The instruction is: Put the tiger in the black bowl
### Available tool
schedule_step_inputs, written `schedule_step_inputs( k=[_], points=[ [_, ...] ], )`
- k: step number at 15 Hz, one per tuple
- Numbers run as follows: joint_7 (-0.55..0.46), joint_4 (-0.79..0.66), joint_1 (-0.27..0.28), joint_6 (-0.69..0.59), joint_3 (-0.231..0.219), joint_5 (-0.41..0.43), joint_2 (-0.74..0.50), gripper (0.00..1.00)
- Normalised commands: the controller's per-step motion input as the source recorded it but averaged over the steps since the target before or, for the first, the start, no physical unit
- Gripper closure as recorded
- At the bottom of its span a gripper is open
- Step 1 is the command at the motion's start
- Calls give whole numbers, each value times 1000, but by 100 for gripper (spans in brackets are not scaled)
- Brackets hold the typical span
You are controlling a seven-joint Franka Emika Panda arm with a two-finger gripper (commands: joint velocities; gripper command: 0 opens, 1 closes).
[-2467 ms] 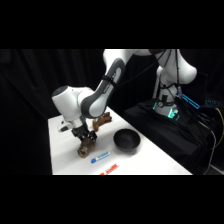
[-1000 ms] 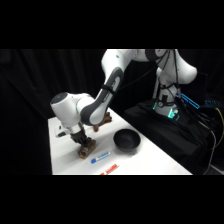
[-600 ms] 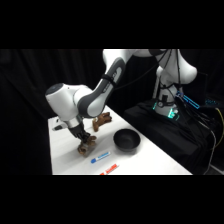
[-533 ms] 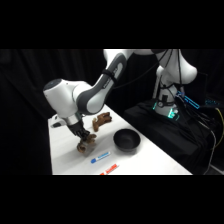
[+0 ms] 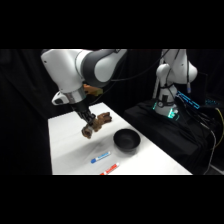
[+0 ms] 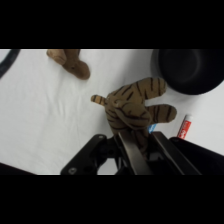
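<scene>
Dim black surroundings, brightly lit white table (image 5: 70, 145) — soft blur throughout, faint shadows.

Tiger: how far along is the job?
Done: the tiger is gripped between the gripper fingers and, in the side view, hangs above the table. In hand: carrying it. Left: move over the black bowl, which holds nothing, and release. The other brown toy lies untouched.

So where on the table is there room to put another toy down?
Mostly the bare white table on the side away from the black bowl. It is crowded around the bowl, where the blue marker and red marker lie and the gripper holds the tiger.
</scene>
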Motion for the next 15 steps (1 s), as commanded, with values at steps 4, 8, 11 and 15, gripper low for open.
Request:
schedule_step_inputs(
  k=[4,8,11,15],
  points=[
    [320,-988,100,300,5,185,-727,95],
    [345,-822,115,581,13,222,-464,94],
    [270,-585,91,569,-2,135,-241,94],
    [182,-413,57,455,-16,89,-112,94]
  ],
)
